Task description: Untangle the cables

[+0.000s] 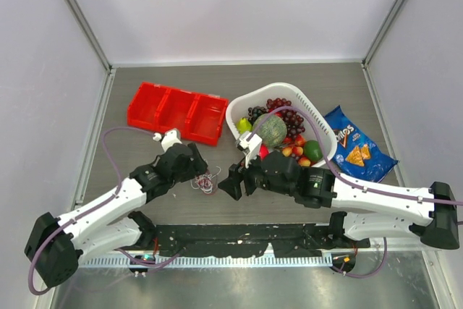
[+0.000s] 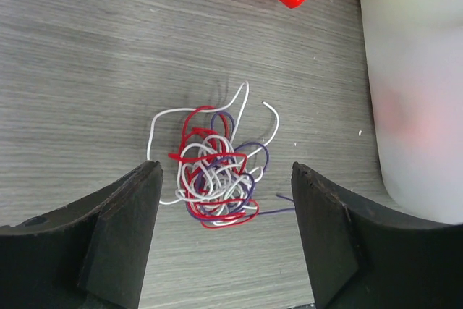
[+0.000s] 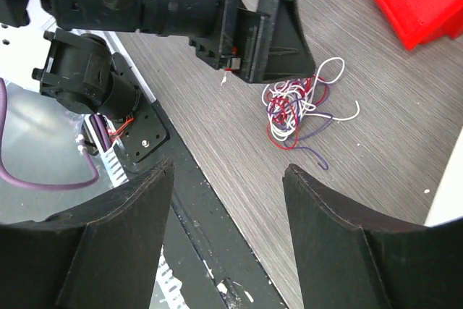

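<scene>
The cables [image 2: 217,175] are one small tangle of thin white, red and purple cords lying on the grey table. The tangle also shows in the top view [image 1: 206,181] and in the right wrist view [image 3: 295,110]. My left gripper [image 2: 226,236] is open, hovering just above and behind the tangle, with nothing between its jaws. My right gripper [image 3: 228,215] is open and empty, a short way right of the tangle, over the table. In the top view the left gripper [image 1: 202,171] sits beside the tangle and the right gripper [image 1: 230,184] faces it from the right.
A red compartment bin [image 1: 177,111] stands at the back left. A white basket [image 1: 309,104] of fruit stands behind the right arm, with a blue chip bag [image 1: 354,145] to its right. A black rail [image 1: 239,240] runs along the near edge.
</scene>
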